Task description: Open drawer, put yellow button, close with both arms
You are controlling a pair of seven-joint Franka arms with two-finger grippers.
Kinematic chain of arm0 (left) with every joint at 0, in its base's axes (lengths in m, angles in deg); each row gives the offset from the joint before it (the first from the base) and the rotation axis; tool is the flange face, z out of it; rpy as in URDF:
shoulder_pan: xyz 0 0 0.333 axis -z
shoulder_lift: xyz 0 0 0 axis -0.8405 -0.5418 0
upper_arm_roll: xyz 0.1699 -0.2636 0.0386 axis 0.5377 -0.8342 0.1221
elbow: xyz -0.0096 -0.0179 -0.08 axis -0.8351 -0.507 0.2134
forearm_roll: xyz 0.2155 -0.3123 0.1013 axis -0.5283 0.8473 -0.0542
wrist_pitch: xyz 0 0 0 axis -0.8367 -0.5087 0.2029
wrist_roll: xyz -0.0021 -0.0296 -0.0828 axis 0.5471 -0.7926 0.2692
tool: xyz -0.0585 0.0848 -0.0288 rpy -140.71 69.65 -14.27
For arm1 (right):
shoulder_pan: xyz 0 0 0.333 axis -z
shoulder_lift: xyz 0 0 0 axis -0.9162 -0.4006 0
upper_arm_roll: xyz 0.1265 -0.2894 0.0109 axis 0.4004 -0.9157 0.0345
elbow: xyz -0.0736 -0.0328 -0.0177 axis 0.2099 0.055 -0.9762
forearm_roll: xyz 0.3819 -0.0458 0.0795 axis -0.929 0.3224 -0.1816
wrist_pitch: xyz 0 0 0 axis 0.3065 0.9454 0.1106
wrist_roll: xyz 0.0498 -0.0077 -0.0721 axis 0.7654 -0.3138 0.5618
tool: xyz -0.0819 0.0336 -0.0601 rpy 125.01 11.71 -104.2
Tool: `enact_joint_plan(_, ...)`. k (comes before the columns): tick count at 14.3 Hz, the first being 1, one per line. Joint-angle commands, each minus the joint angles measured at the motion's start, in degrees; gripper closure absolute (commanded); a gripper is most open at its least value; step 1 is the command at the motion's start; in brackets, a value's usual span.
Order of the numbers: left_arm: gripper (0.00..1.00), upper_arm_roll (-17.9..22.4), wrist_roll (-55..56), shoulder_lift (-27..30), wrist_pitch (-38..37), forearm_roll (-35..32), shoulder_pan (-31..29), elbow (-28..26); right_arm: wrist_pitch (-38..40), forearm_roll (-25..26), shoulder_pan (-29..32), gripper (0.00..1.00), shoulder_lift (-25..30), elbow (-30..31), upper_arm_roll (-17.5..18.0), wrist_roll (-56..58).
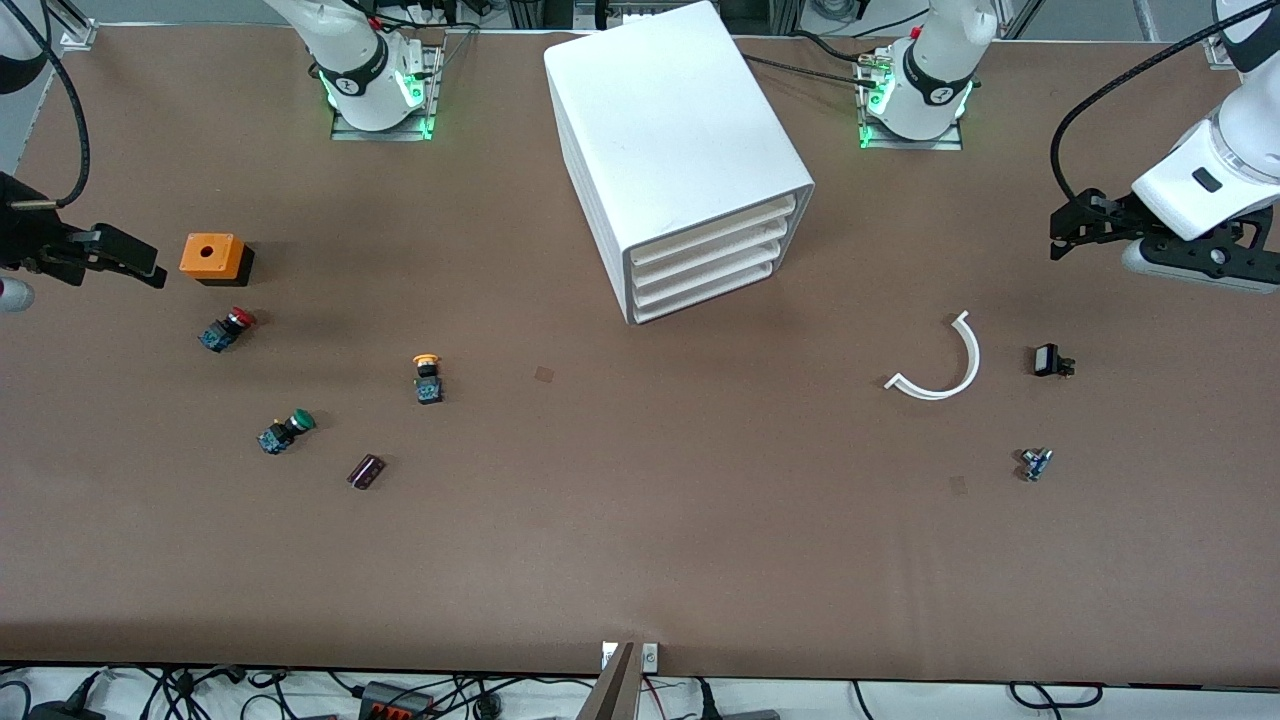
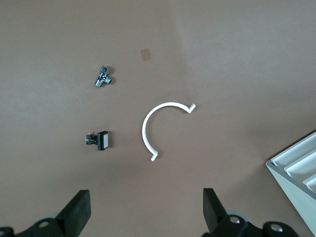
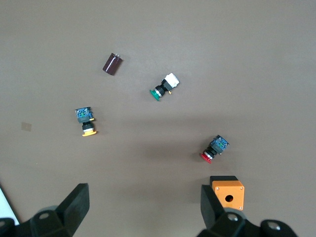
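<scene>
The white cabinet [image 1: 680,160] sits mid-table with all four drawers pushed in; the drawer [image 1: 715,236], the top one, is shut flush. Only a corner of the cabinet is visible in the left wrist view.

The yellow button [image 1: 428,378] lies on its side on the table toward the right arm's end, at about 8 o'clock from the cabinet, with the green button [image 1: 285,431] and red button [image 1: 227,328] close by.

The left gripper [image 2: 145,210] hangs over the table near the white curved piece [image 1: 940,365], fingers spread wide and holding nothing. The right gripper [image 3: 143,207] hangs beside the orange box [image 1: 212,257], also wide and empty. Both are cut off at the frame edges in the front view.
</scene>
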Motion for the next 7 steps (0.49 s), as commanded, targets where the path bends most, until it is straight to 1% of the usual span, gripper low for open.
enact_joint_plan(1,0.0,0.1,-0.8,-0.2,-1.2,0.8,-0.1,1.3,0.4,0.6,0.9,0.0,0.1,0.0,0.8,0.0)
enact_joint_plan(7,0.0,0.1,-0.5,-0.2,-1.8,0.9,-0.1,1.3,0.6,0.6,0.7,0.0,0.0,0.1,0.8,0.0)
